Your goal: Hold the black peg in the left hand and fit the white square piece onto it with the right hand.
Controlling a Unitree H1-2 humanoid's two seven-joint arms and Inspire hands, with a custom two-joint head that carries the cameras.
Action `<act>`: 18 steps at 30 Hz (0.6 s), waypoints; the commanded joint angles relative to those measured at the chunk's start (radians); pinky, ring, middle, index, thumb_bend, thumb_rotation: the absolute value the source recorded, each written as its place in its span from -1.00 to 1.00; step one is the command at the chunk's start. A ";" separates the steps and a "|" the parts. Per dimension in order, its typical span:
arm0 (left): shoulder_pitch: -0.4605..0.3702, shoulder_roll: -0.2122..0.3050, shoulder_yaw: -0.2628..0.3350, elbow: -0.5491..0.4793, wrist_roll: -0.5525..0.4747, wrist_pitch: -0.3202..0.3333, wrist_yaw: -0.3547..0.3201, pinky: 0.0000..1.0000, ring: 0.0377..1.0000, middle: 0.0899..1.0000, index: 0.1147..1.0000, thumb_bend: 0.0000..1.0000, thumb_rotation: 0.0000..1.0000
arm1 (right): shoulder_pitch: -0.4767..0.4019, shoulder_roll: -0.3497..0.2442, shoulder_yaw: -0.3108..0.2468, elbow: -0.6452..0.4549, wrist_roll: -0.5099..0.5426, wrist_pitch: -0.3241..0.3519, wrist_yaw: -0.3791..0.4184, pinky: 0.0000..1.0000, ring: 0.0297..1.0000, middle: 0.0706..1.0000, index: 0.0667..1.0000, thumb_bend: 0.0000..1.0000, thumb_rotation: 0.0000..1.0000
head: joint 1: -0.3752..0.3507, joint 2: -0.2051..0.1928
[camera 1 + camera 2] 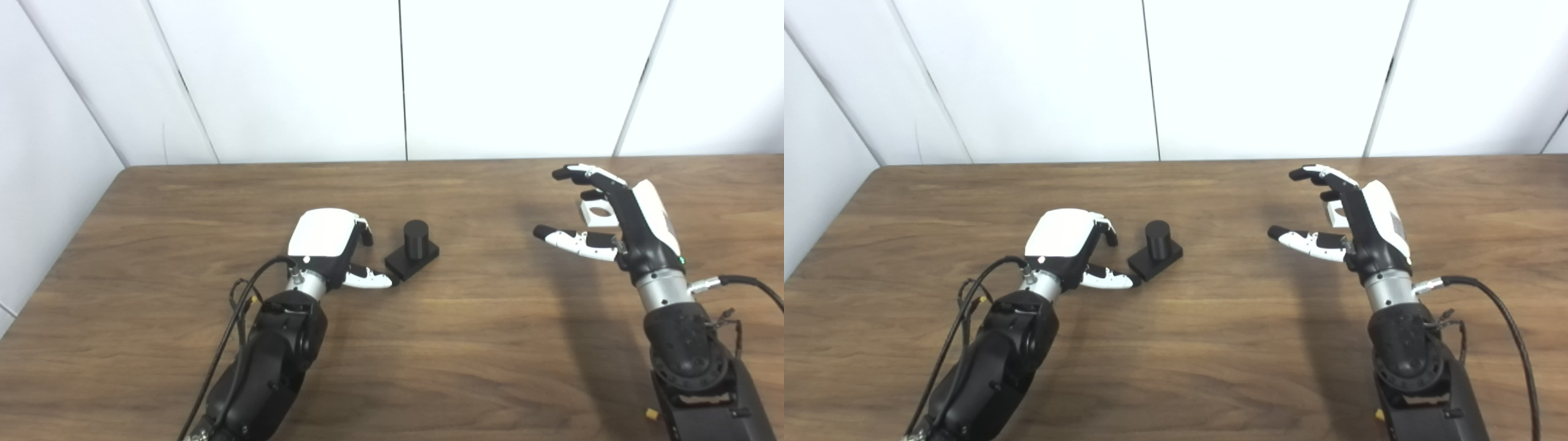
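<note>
Unmarked black peg point(413, 248), plain-faced

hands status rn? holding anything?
Left hand: open, empty, beside the black peg.
Right hand: open, empty, in front of the white square piece.

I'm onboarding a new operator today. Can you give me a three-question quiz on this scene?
1. True or false: the left hand already holds the black peg.
2. Where does the white square piece lie: A) beside the peg, B) on the table behind the right hand, C) on the peg?
3. Fill in: the peg stands ___ on its base.

Key: 1 false; 2 B; 3 upright.
</note>
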 commanded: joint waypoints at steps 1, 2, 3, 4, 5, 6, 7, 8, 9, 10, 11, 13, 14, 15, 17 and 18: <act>-0.056 0.015 0.003 -0.030 0.021 0.003 -0.003 0.47 0.60 0.64 0.11 0.90 0.19 | -0.045 -0.001 -0.005 -0.018 -0.006 -0.017 -0.019 0.45 0.61 0.61 0.40 0.42 -0.53 | 0.000 0.001; -0.057 0.015 0.003 -0.032 0.020 0.005 -0.010 0.48 0.61 0.64 0.12 0.90 0.18 | -0.045 -0.001 -0.005 -0.016 -0.005 -0.018 -0.019 0.45 0.61 0.61 0.40 0.43 -0.53 | 0.001 0.000; -0.057 0.015 0.003 -0.033 0.020 0.006 -0.015 0.48 0.62 0.64 0.12 0.89 0.17 | -0.045 0.000 -0.005 -0.015 -0.004 -0.019 -0.020 0.45 0.61 0.61 0.39 0.43 -0.53 | 0.001 0.000; -0.057 0.013 0.004 -0.036 0.018 0.008 -0.024 0.49 0.62 0.64 0.12 0.89 0.17 | -0.045 0.000 -0.004 -0.014 -0.005 -0.020 -0.020 0.45 0.61 0.61 0.39 0.43 -0.53 | 0.002 -0.001; -0.057 0.012 0.005 -0.039 0.015 0.011 -0.032 0.50 0.63 0.65 0.12 0.89 0.16 | -0.045 -0.002 -0.003 -0.012 -0.007 -0.026 -0.022 0.45 0.61 0.61 0.39 0.42 -0.53 | 0.002 -0.001; -0.057 0.010 0.006 -0.041 0.014 0.012 -0.038 0.50 0.63 0.65 0.12 0.90 0.16 | -0.045 -0.003 -0.003 -0.010 -0.008 -0.029 -0.023 0.45 0.60 0.60 0.40 0.42 -0.54 | 0.002 -0.001; -0.057 0.010 0.007 -0.043 0.012 0.014 -0.045 0.51 0.64 0.65 0.12 0.90 0.16 | -0.046 -0.004 -0.001 -0.007 -0.011 -0.032 -0.025 0.45 0.60 0.60 0.40 0.42 -0.54 | 0.001 -0.002; -0.058 0.009 0.007 -0.046 0.010 0.016 -0.052 0.51 0.64 0.65 0.13 0.90 0.16 | -0.047 -0.005 0.000 -0.005 -0.013 -0.035 -0.027 0.44 0.60 0.60 0.40 0.42 -0.53 | 0.001 -0.003; -0.058 0.009 0.008 -0.051 0.006 0.016 -0.059 0.52 0.65 0.65 0.13 0.90 0.16 | -0.048 -0.004 0.000 -0.003 -0.015 -0.035 -0.029 0.44 0.60 0.61 0.40 0.42 -0.53 | 0.002 -0.003; -0.059 0.009 0.009 -0.054 0.003 0.015 -0.065 0.51 0.65 0.65 0.12 0.90 0.17 | -0.049 -0.004 0.001 -0.002 -0.017 -0.034 -0.030 0.44 0.61 0.61 0.40 0.42 -0.53 | 0.002 -0.005; -0.060 0.010 0.010 -0.057 0.001 0.014 -0.070 0.50 0.65 0.65 0.12 0.91 0.17 | -0.049 -0.004 0.002 -0.002 -0.020 -0.033 -0.031 0.45 0.61 0.61 0.40 0.42 -0.53 | 0.003 -0.005; -0.060 0.008 0.011 -0.063 -0.002 0.014 -0.077 0.51 0.65 0.66 0.13 0.92 0.18 | -0.050 -0.003 0.002 0.000 -0.022 -0.035 -0.033 0.45 0.61 0.61 0.40 0.42 -0.54 | 0.003 -0.006; -0.061 0.008 0.011 -0.068 -0.001 0.015 -0.083 0.51 0.65 0.66 0.14 0.94 0.19 | -0.051 -0.002 0.002 0.001 -0.023 -0.036 -0.034 0.45 0.61 0.61 0.40 0.43 -0.54 | 0.003 -0.007; -0.062 0.008 0.011 -0.073 0.000 0.016 -0.088 0.52 0.65 0.67 0.16 0.95 0.21 | -0.051 -0.002 0.002 0.002 -0.023 -0.037 -0.036 0.45 0.61 0.61 0.40 0.43 -0.55 | 0.003 -0.007; -0.064 0.010 0.010 -0.080 0.007 0.016 -0.095 0.52 0.66 0.67 0.17 0.97 0.23 | -0.052 -0.001 0.002 0.004 -0.024 -0.038 -0.038 0.44 0.61 0.61 0.39 0.43 -0.55 | 0.003 -0.008; -0.065 0.011 0.009 -0.084 0.010 0.017 -0.100 0.51 0.66 0.68 0.18 0.98 0.26 | -0.052 -0.001 0.002 0.005 -0.023 -0.040 -0.039 0.44 0.60 0.61 0.39 0.43 -0.55 | 0.003 -0.008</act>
